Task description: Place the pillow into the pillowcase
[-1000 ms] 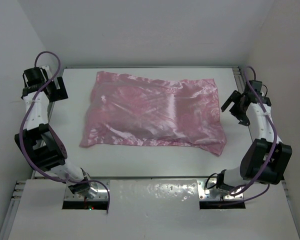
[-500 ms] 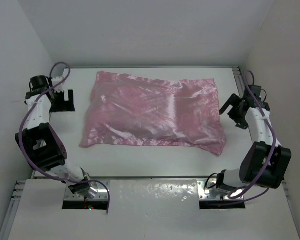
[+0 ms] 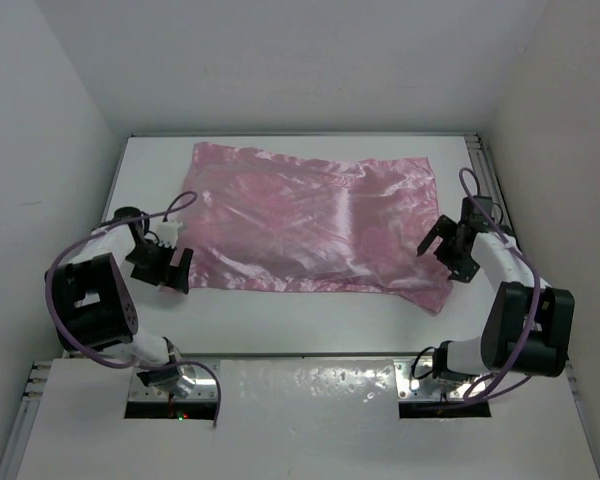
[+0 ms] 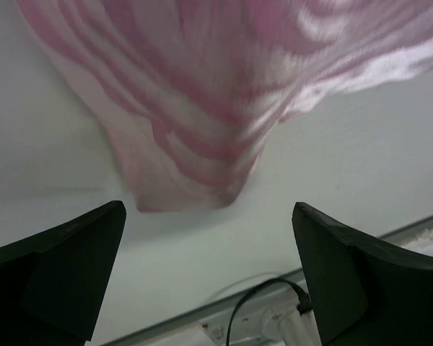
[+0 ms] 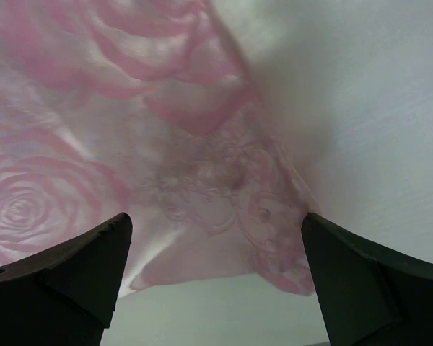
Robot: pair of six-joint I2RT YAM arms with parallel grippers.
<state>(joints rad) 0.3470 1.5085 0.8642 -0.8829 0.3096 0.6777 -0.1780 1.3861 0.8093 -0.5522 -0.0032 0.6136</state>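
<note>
Left gripper (image 3: 163,272) and right gripper (image 3: 443,254) are spread wide, empty, flanking the flat, shiny pink fabric pillowcase (image 3: 310,225); its contents are hidden.

No text, label, brand, number or sign can be read in any of the views. The pillowcase (image 3: 310,225) carries only a rose pattern, seen close in the right wrist view, and no letters can be made out on it.
</note>
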